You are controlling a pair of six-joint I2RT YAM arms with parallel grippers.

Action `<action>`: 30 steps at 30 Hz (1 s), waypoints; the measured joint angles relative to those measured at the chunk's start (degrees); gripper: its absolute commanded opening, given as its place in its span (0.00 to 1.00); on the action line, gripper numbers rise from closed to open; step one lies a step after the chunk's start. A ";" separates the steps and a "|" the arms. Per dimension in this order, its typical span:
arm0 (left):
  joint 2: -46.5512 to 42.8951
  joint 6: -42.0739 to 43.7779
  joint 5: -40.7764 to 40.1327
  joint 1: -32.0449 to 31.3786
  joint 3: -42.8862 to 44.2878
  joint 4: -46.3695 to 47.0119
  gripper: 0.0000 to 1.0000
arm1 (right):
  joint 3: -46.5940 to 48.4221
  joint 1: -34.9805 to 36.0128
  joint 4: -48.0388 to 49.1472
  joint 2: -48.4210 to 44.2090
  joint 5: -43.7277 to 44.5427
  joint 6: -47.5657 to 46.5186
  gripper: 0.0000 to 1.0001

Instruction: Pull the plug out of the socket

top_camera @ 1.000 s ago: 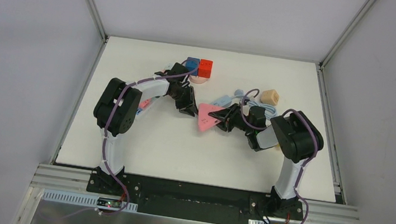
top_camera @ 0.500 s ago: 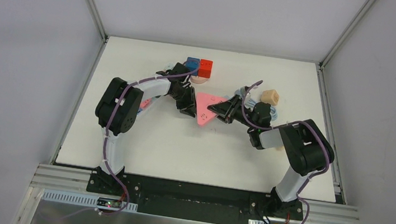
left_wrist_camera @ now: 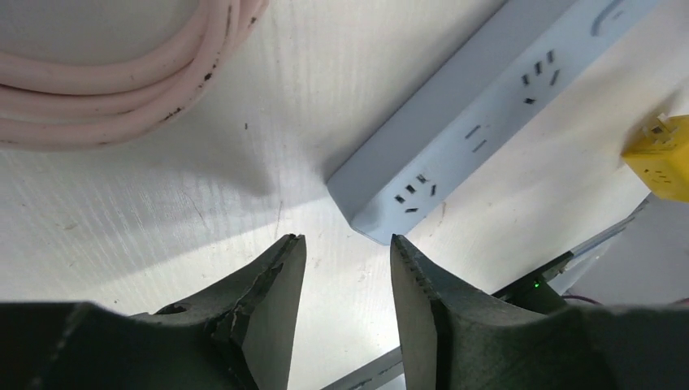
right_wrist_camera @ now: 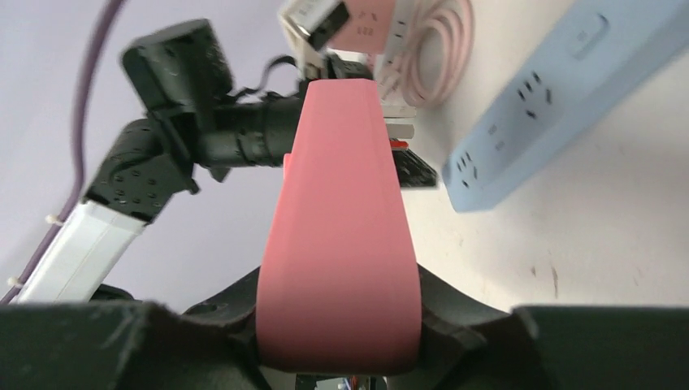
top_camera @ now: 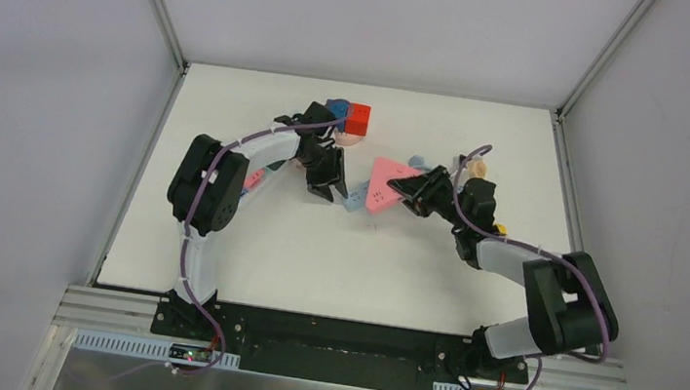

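The plug [top_camera: 385,186] is a pink triangular block, also seen edge-on as a pink band [right_wrist_camera: 337,227] in the right wrist view. My right gripper [right_wrist_camera: 337,325] is shut on it and holds it above the table, apart from the socket. That socket is a light blue power strip [left_wrist_camera: 463,134] lying flat; its near end [top_camera: 356,199] shows beside the plug. Just short of that end my left gripper [left_wrist_camera: 345,252] stands open, with nothing between its fingers. From above, the left gripper [top_camera: 327,189] sits left of the plug and the right gripper [top_camera: 410,189] right of it.
A red cube [top_camera: 358,116] and a blue cube [top_camera: 335,109] sit at the back behind the left arm. A coiled pink cable [left_wrist_camera: 122,73] lies left of the strip, a yellow adapter [left_wrist_camera: 660,154] to its right. A beige block [top_camera: 475,168] rests behind the right arm.
My right gripper has carried the pink plug back and to the right, away from the strip's near end. My left gripper's jaws have opened.
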 measured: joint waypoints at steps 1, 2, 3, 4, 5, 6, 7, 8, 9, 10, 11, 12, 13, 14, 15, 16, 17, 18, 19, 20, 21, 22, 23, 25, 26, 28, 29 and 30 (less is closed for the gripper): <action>0.00 0.83 0.02 0.00 0.94 -0.94 0.49 | 0.11 0.00 -4.22 -2.10 0.50 -0.72 0.00; 0.00 1.33 0.02 0.00 1.95 -1.84 0.52 | 0.26 0.00 -8.52 -4.13 0.90 -1.22 0.00; -0.02 2.10 -0.02 0.02 3.32 -2.80 0.54 | 0.48 0.00 -13.03 -6.23 1.75 -2.84 0.00; -0.15 2.80 -0.07 0.24 4.44 -3.41 0.55 | 0.63 0.00 -17.20 -8.13 3.43 -4.76 0.00; -0.35 3.37 -0.26 0.26 5.18 -3.76 0.56 | 0.83 0.02 -21.42 -10.05 5.33 -6.69 0.00; -0.79 4.07 -0.48 0.28 5.84 -4.17 0.58 | 0.92 -0.09 -25.00 -11.74 7.04 -8.28 0.00; -1.49 4.63 -0.83 0.28 6.23 -4.66 0.59 | 0.94 -0.31 -28.59 -13.44 8.50 -9.75 0.00; -2.45 5.25 -1.42 0.46 6.32 -5.07 0.60 | 0.94 -0.61 -32.63 -15.23 10.10 -11.21 0.01; -3.56 5.77 -2.03 0.63 6.32 -5.62 0.60 | 0.94 -0.92 -35.93 -16.61 11.23 -12.39 0.03; -4.76 6.32 -2.62 0.81 6.32 -6.16 0.60 | 0.94 -1.25 -39.06 -17.86 12.55 -13.51 0.04; -5.92 6.99 -3.45 1.05 6.32 -6.60 0.60 | 0.90 -1.66 -41.79 -18.88 13.51 -14.40 0.05; -6.95 7.45 -4.15 1.27 6.32 -6.88 0.61 | 0.79 -2.10 -43.93 -19.71 14.19 -15.08 0.07; -8.04 8.02 -5.18 1.49 6.32 -7.21 0.62 | 0.61 -2.51 -45.46 -20.31 14.62 -15.45 0.09; -9.44 8.68 -6.91 1.79 6.34 -7.78 0.64 | 0.26 -2.95 -47.50 -20.94 15.19 -15.87 0.13; -10.40 9.05 -8.11 1.99 6.36 -8.17 0.67 | -0.02 -3.19 -48.59 -21.20 15.43 -16.04 0.16; -11.45 9.64 -9.62 2.32 6.38 -8.59 0.69 | -0.44 -3.43 -49.59 -21.40 15.56 -16.15 0.20; -12.55 10.25 -11.47 2.64 6.40 -9.03 0.72 | -0.74 -3.56 -50.64 -21.44 15.80 -16.20 0.23; -13.62 10.75 -13.31 2.99 6.43 -9.31 0.76 | -1.18 -3.63 -51.56 -21.44 15.98 -16.20 0.27; -14.53 11.23 -14.71 3.34 6.43 -9.44 0.81 | -1.57 -3.65 -52.28 -21.44 16.15 -16.20 0.31; -15.63 11.47 -16.52 3.78 6.43 -9.42 0.88 | -1.84 -3.67 -52.85 -21.42 16.31 -16.20 0.36; -16.33 11.67 -17.38 4.15 6.40 -9.38 0.97 | -2.14 -3.69 -53.09 -21.40 16.37 -16.15 0.43; -17.00 11.72 -18.23 4.66 6.40 -9.35 0.99 | -2.16 -3.72 -53.02 -21.42 16.57 -16.15 0.49; -17.57 11.69 -19.12 5.27 6.40 -9.35 0.99 | -2.14 -3.74 -53.09 -21.40 16.90 -16.06 0.55; -18.18 11.56 -20.33 6.88 6.40 -9.38 0.99 | -2.14 -3.76 -54.60 -21.35 18.51 -15.65 0.66; -18.25 11.47 -20.87 7.78 6.40 -9.42 0.99 | -2.14 -3.76 -55.28 -21.35 19.37 -15.30 0.72; -18.29 11.34 -21.90 9.57 6.14 -9.42 0.98 | -2.10 -3.78 -56.89 -21.49 21.81 -15.08 0.78; -18.49 11.21 -22.47 10.27 5.75 -9.27 0.96 | -2.10 -3.78 -57.92 -21.79 23.08 -14.91 0.80; -18.91 11.10 -23.12 10.95 5.05 -9.09 0.95 | -2.05 -3.78 -58.93 -22.23 24.63 -14.82 0.81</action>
